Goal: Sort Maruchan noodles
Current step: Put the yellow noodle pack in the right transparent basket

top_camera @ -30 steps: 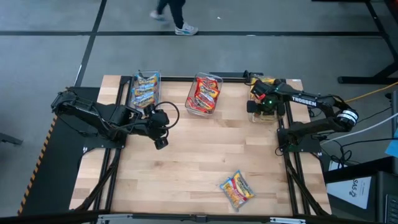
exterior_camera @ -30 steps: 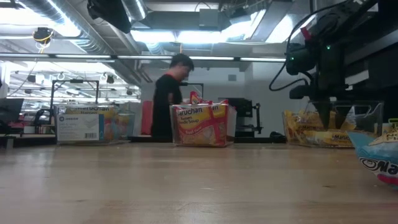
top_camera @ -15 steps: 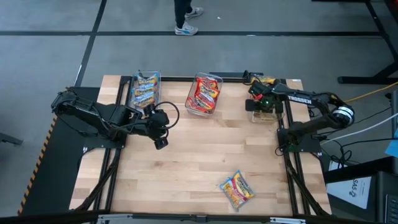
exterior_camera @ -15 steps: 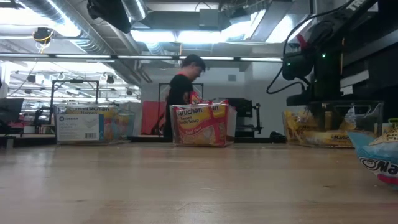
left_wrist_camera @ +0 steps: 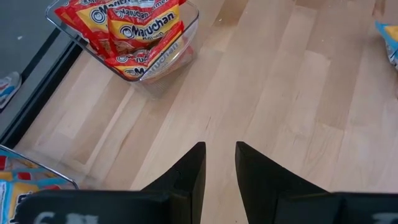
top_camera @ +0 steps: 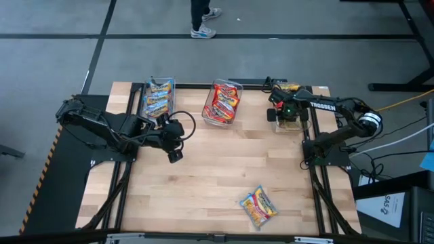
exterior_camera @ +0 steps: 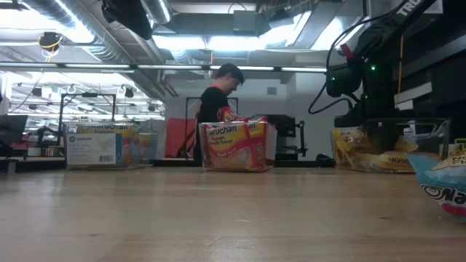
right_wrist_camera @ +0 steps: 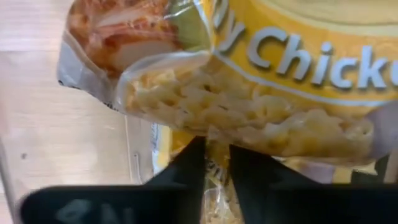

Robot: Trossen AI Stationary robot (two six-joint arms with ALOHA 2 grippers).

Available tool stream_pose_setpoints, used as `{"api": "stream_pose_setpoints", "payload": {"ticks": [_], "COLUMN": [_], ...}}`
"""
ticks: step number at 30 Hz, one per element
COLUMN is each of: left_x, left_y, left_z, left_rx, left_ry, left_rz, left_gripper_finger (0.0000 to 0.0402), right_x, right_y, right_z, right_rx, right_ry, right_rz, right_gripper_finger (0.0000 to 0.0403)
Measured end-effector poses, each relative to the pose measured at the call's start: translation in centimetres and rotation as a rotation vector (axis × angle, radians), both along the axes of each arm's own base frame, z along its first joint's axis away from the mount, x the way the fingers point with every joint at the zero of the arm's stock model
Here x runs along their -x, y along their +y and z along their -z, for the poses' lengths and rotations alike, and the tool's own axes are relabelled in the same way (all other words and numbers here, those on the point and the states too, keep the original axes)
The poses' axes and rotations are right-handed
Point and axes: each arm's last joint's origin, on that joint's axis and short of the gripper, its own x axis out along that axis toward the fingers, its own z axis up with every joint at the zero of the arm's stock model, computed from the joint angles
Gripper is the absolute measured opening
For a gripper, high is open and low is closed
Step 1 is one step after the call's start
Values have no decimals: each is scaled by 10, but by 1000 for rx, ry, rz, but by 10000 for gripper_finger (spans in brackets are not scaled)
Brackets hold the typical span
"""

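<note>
Nearest the table's front edge, a loose Maruchan packet pair lies diagonal. The left gripper hovers mid-table, fingers slightly apart, empty. Farther back, the right gripper reaches into the yellow-packet bin; its grip is unclear

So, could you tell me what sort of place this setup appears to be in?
Probably a robotics lab or workshop: a wooden table fitted with two robot arms, open ceiling ducts and strip lights overhead, a gray concrete floor, and a person walking past behind the noodle bins.
</note>
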Motion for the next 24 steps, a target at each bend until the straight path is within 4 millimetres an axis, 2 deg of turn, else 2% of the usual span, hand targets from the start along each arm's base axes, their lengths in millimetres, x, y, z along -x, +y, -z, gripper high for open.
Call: {"api": "stream_pose_setpoints", "payload": {"ticks": [2,4,10,19,24], "left_x": [0,0,0,0,0], "left_y": [0,0,0,1,1], "left_z": [0,0,0,0,0], "left_rx": [0,-1,-23,-48,-48], "left_ry": [0,0,8,11,11], "left_rz": [0,0,19,24,24], "left_gripper_finger": [80,80,80,80,80], "right_x": [0,1,0,-2,3], "right_y": [1,1,1,-1,1], "right_z": [-1,-2,-14,-50,-63], "right_rx": [-18,-33,-68,-36,-33], "right_ry": [5,15,40,15,111], "right_rz": [-18,-44,-110,-134,-136], "right_gripper_finger": [30,9,4,1,1]}}
